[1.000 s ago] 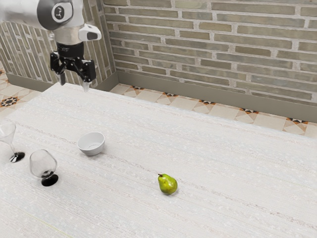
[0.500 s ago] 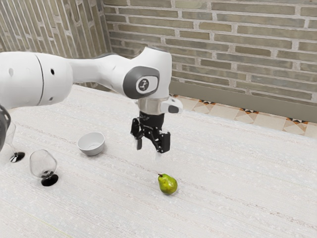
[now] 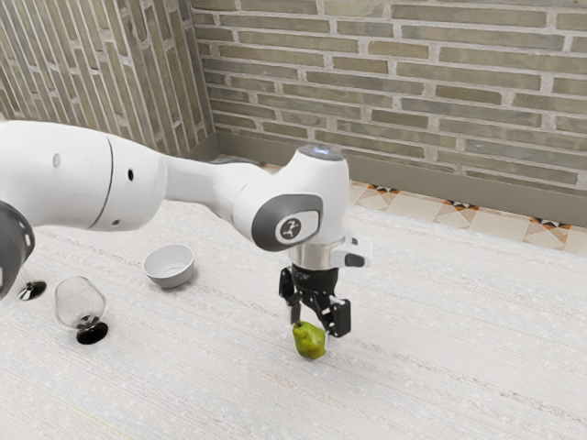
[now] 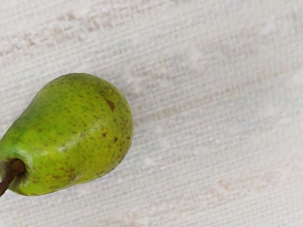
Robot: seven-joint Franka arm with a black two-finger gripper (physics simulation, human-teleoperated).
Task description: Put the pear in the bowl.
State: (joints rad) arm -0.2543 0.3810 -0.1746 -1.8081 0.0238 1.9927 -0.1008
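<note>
White arm [image 3: 83, 179]: in from exterior view's left, stretched over table [image 3: 440, 376], bent at wrist, hand low, aimed down.
Dark glass base [image 3: 33, 290]: exterior view's far left, near arm's outline; upper part hidden.
Clear glass [image 3: 81, 301]: upright, dark foot, between that base and bowl.
White bowl [image 3: 172, 276]: upright, well apart from pear.
Black gripper [image 3: 314, 330]: released, fingers spread, low at pear.
Green pear [image 3: 309, 344]: on table, outside bowl, on its side; long axis slanted, narrow end toward exterior view's upper left, round end lower right.
Brown stem [image 4: 13, 171]: at narrow end.
</note>
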